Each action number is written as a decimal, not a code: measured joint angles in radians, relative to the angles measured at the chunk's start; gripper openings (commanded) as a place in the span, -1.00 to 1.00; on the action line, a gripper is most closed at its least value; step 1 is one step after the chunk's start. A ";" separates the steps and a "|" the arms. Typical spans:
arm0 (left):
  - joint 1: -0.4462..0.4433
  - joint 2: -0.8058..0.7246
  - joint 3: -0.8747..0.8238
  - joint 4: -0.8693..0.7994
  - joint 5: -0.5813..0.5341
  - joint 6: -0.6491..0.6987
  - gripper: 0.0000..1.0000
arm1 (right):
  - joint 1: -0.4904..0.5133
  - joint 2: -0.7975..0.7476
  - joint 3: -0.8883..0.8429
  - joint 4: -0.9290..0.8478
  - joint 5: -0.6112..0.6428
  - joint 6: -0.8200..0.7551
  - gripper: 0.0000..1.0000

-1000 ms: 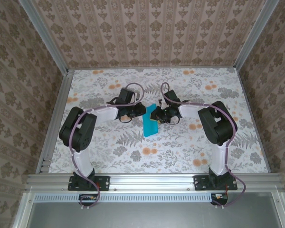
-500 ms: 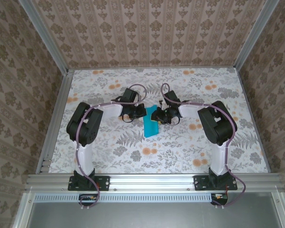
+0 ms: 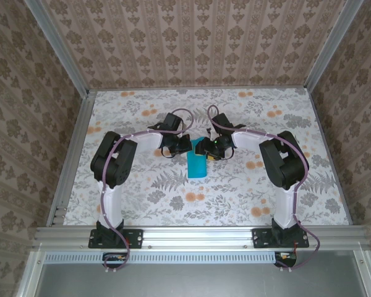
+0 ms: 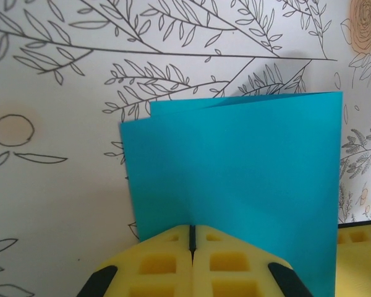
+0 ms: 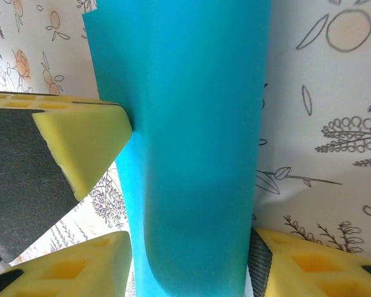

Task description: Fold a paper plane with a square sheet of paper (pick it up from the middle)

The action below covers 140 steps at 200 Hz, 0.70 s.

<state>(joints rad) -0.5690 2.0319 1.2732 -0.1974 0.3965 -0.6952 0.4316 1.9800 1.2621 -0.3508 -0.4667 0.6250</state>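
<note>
Left tool (image 4: 191,232), pressing down on the paper (image 3: 196,165), should hold steady. Right tool (image 5: 188,253), jaws apart, should back toward 3 o'clock, seen from above, without snagging the fold.

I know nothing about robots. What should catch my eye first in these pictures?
The bright turquoise sheet of paper, folded over, stands out against the floral table, near its middle, between two black-and-white arms. The left gripper presses down on the paper with its yellow pads shut. The right gripper has its yellow fingers apart, one on either side of the paper.
</note>
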 measured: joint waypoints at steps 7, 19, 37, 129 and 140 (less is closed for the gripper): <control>0.000 0.001 0.002 -0.002 0.000 0.000 -0.95 | 0.000 0.000 0.011 -0.018 0.005 -0.016 0.09; 0.000 0.004 0.008 -0.006 0.000 0.003 -0.94 | 0.000 0.000 0.027 -0.043 0.009 -0.038 0.09; 0.000 0.007 0.014 -0.014 0.001 0.008 -0.93 | 0.000 0.003 0.048 -0.074 0.011 -0.069 0.06; 0.000 0.017 0.083 -0.060 0.004 0.019 -0.54 | -0.005 0.042 0.058 -0.103 0.025 -0.099 -0.29; 0.001 0.016 0.088 -0.056 -0.001 0.013 -0.46 | -0.005 0.042 0.057 -0.103 0.027 -0.095 -0.30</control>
<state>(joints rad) -0.5678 2.0483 1.3613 -0.2539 0.3958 -0.6827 0.4271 2.0220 1.3193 -0.4534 -0.4397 0.5297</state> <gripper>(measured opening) 0.227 0.355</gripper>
